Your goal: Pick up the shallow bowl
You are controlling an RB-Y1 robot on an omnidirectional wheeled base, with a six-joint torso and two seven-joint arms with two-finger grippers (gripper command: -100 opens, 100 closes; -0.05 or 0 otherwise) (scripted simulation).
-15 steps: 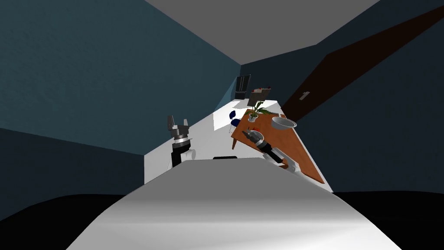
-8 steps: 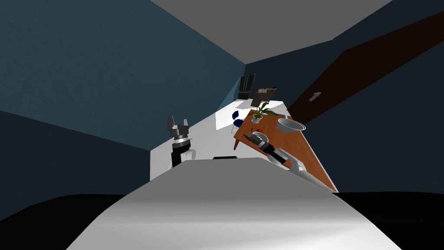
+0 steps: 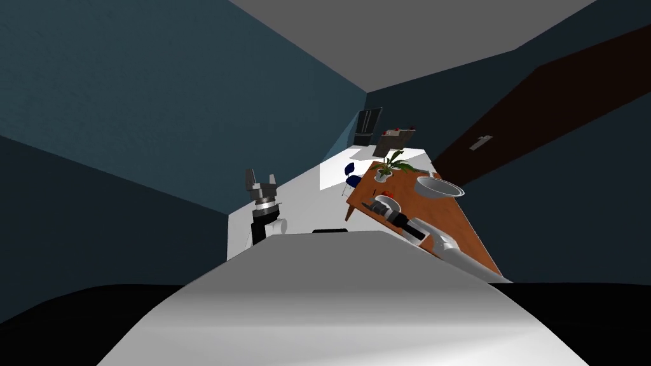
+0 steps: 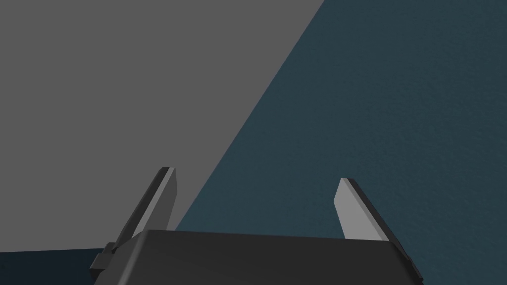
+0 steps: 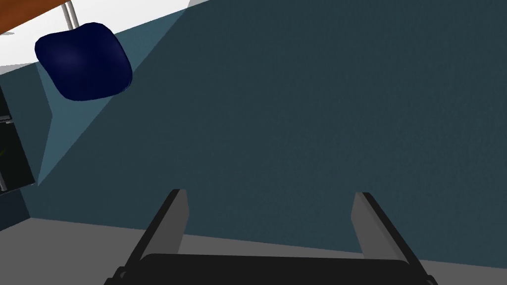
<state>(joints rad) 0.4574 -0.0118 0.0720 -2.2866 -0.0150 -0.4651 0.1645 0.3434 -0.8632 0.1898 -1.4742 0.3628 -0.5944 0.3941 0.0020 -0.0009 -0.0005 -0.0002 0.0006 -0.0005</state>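
Shallow bowl [image 3: 438, 187]: sitting upright on the brown worktop [image 3: 438, 213]; it is grey and wide-rimmed and lies toward the side facing the dark door [image 3: 540, 108].
Right pincer [image 5: 268, 193]: hovering by the worktop's opposite edge, on the chair side and well apart from the bowl. Its fingers are standing apart and gripping nothing.
Right pincer's outlook: pointing toward a blue-grey wall, with the blue chair [image 5: 81, 59] and a corner of the worktop off to one side.
Left pincer [image 4: 256, 174]: pointing upward beside the chest, away from the worktop, with its fingers spread and holding nothing.
Potted plant [image 3: 384, 170]: standing at the worktop's far end, near the bowl but not touching it.
Blue chair: standing on the white floor just beside the worktop.
Dark cabinet [image 3: 369, 124]: standing against the far wall.
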